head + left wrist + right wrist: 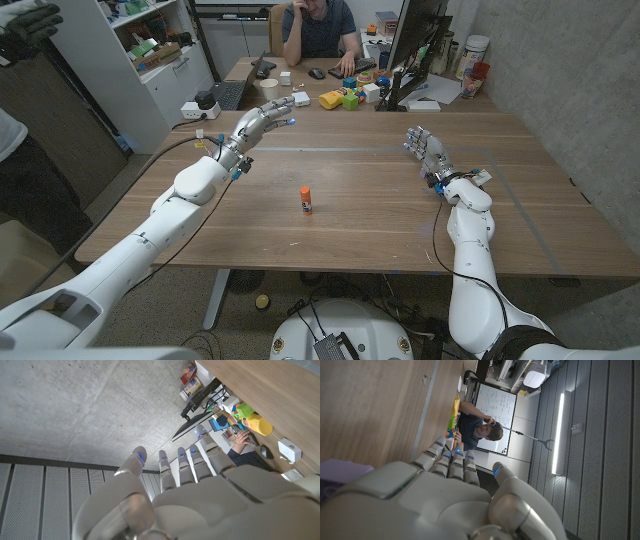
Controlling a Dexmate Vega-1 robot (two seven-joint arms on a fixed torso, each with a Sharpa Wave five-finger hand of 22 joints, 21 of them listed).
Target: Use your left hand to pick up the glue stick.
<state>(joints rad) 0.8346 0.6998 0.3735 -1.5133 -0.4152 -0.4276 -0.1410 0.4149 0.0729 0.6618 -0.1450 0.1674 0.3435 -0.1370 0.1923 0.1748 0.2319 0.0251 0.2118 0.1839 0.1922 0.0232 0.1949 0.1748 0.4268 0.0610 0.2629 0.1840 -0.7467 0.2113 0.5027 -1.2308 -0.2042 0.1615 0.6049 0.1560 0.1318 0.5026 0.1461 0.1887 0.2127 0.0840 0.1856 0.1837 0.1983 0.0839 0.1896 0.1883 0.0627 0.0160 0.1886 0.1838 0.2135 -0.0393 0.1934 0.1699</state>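
A small glue stick [306, 200] with an orange cap and white body stands upright near the middle of the wooden table [350, 230]. My left hand [262, 121] is raised above the table's far left part, well behind and to the left of the glue stick, fingers extended and apart, holding nothing. The left wrist view shows that hand [200, 490] from behind with its fingers straight. My right hand [428, 152] stands at the right side of the table, fingers forward and empty; the same right hand [445, 485] is seen in the right wrist view.
A second desk [300, 75] behind the table carries a laptop, a monitor [410, 40], colourful toys [345, 97] and small boxes. A person [320, 30] sits there. A white shelf [150, 60] stands at the far left.
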